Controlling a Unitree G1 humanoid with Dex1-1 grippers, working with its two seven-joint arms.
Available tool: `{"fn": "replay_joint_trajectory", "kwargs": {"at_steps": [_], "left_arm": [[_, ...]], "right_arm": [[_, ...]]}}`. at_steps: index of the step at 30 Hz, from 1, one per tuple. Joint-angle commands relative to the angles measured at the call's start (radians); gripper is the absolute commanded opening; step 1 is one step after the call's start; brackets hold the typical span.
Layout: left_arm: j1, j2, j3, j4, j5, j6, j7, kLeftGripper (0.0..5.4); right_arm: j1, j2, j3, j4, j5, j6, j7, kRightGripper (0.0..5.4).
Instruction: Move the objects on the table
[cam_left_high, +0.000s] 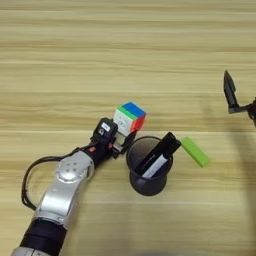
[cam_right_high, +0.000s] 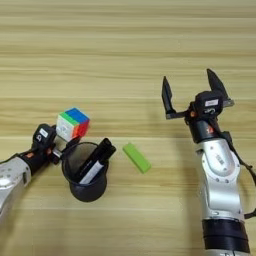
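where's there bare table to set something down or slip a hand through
Bare: the whole far table beyond the puzzle cube, and the strip between the lime-green block and the open right gripper. The near edge in front of the mesh cup is free too. Crowded: left gripper, cube, cup with its marker and block sit bunched together.

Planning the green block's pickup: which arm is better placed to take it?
Probably the right. The right gripper hangs open and empty over bare table, right of the lime-green block. The left gripper is busy at the puzzle cube, with the mesh cup between it and the block.
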Motion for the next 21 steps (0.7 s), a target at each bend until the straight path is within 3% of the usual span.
{"fn": "replay_joint_trajectory", "kwargs": {"at_steps": [1,3,15,21], "left_arm": [[0.020,0.017,-0.016,-0.001,0.021,0.020,-0.010,3.27],[0.021,0.017,-0.020,-0.002,0.021,0.019,-0.012,3.27],[0.024,0.013,-0.020,-0.022,0.012,-0.007,-0.006,4.43],[0.014,0.011,0.002,-0.043,0.008,-0.052,0.018,4.92]], "right_arm": [[-0.014,-0.004,-0.001,0.011,-0.003,-0.012,-0.003,5.40],[-0.016,-0.005,-0.002,0.015,-0.002,-0.013,-0.002,5.40],[-0.024,-0.011,-0.002,0.034,0.000,-0.021,0.002,5.40],[-0.026,-0.012,-0.001,0.039,0.001,-0.023,0.003,5.40]]}}
